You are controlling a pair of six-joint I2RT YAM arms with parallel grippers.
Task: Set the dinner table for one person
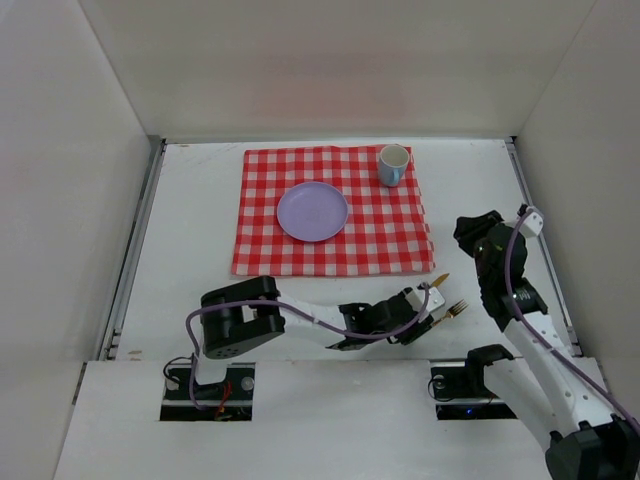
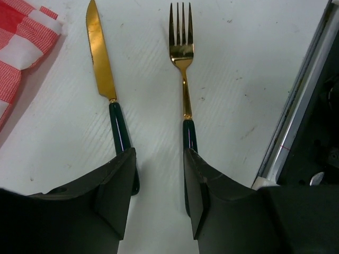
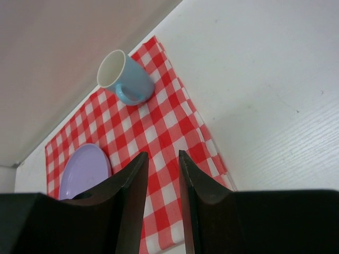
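The dinner table is the white surface. A red-and-white checked cloth lies on it, with a lavender plate in its middle and a blue mug at its back right corner. A gold knife and a gold fork, both with dark handles, lie side by side on the bare table off the cloth's near right corner. My left gripper is open and empty, with one finger over each handle end. My right gripper is open and empty above the bare table to the right of the cloth.
White walls enclose the table on the left, back and right. A metal rail runs along the table's front edge close to the fork. My right arm stands just right of the cutlery. The mug and plate show in the right wrist view.
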